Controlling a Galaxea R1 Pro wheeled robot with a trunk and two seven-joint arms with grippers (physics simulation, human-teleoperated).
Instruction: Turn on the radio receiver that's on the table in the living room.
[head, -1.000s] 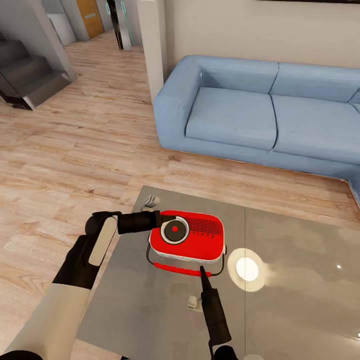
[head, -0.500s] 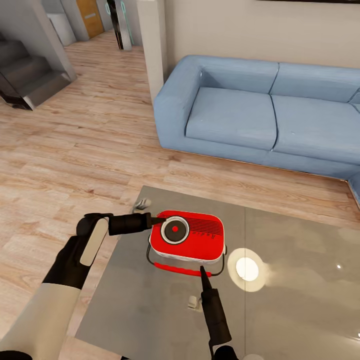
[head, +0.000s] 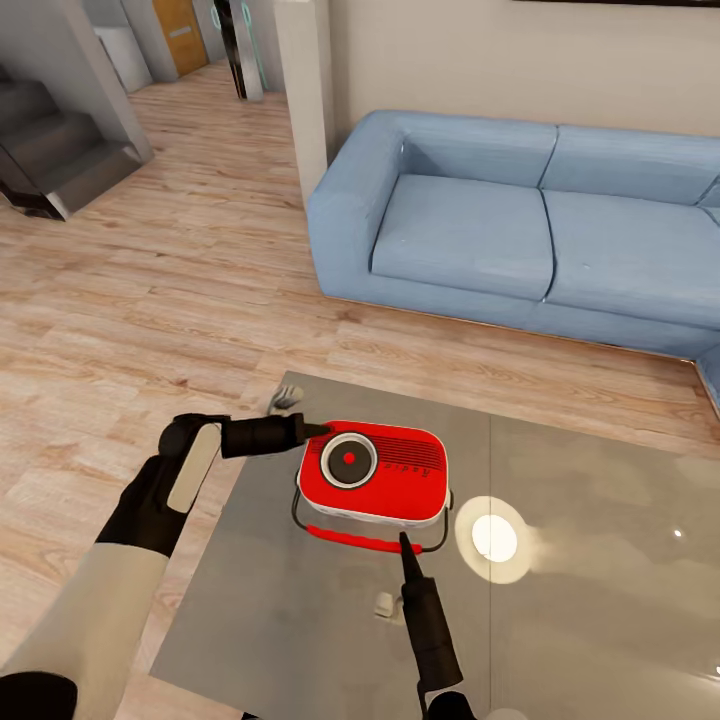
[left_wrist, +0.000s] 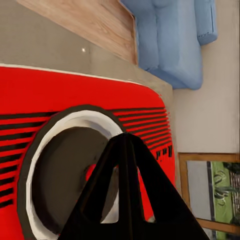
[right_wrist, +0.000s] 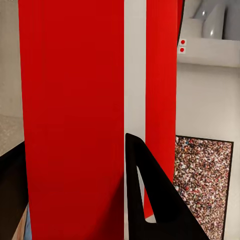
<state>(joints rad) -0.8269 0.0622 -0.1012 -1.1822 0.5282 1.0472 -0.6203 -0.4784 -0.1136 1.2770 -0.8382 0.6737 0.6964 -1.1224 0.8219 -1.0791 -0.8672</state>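
The red radio receiver (head: 395, 480) lies flat near the left end of the glossy grey table (head: 600, 600), its round white-rimmed dial (head: 349, 460) facing up. My left gripper (head: 318, 430) is shut, and its tip rests at the radio's far-left corner, just off the dial. The left wrist view has the joined fingertips (left_wrist: 125, 145) over the dial (left_wrist: 55, 150). My right gripper (head: 403, 541) reaches from the front to the radio's red handle bar (head: 350, 540). In the right wrist view its fingers (right_wrist: 145, 200) stand either side of a red band (right_wrist: 70, 100) and press against it.
A blue sofa (head: 470, 230) stands beyond the table across the wood plank floor (head: 150, 300). A white pillar (head: 305, 90) rises at the sofa's left end, and dark stairs (head: 60, 150) are at far left. A bright lamp reflection (head: 493, 540) lies right of the radio.
My left gripper has drawn back leftward off the dial to the radio's corner. The radio and right gripper have stayed put.
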